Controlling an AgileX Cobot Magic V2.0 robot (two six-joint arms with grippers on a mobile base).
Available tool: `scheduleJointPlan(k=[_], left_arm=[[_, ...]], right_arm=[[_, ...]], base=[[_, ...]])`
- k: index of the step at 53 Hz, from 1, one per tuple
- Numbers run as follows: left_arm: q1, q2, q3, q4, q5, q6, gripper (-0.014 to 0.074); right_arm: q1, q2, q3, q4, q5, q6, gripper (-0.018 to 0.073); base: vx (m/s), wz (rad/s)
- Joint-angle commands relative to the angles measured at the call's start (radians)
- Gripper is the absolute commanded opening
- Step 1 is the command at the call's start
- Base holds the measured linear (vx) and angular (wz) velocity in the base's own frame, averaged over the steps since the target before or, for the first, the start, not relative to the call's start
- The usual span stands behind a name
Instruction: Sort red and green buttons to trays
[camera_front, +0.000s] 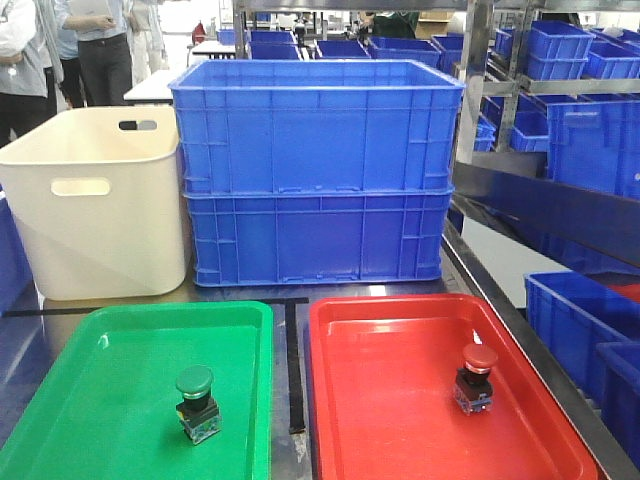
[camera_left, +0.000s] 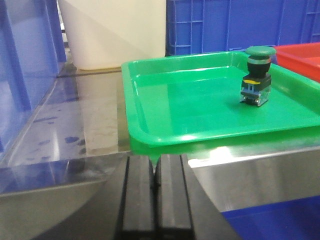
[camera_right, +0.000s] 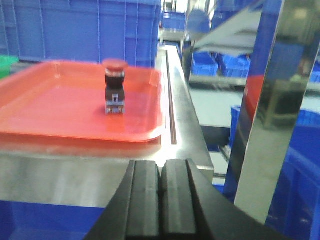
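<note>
The green-capped button stands upright inside the green tray. In the red tray the red-capped button stands upright too. My left gripper is shut with nothing in it, back from the green tray's near rim, off the table's front edge. My right gripper is likewise shut and empty, in front of the red tray's near right corner. Neither gripper shows in the front view.
Behind the trays stand a cream bin and two stacked deep blue crates. A black tape strip runs between the trays. A metal shelf post and more blue crates flank the right side.
</note>
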Motion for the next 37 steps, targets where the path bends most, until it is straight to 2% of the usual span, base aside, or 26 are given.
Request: scheduleJointPlan(k=[1, 37], left_arm=[[0.001, -0.014, 0.002, -0.01, -0.081, -0.008, -0.0006], [0.001, -0.014, 0.002, -0.01, -0.079, -0.008, -0.0006]], right_arm=[[0.002, -0.003, 0.006, -0.014, -0.066, 0.0, -0.001], [0.002, -0.017, 0.006, -0.011, -0.064, 0.002, -0.001]], base=[[0.0, 0.0], [0.0, 0.0]])
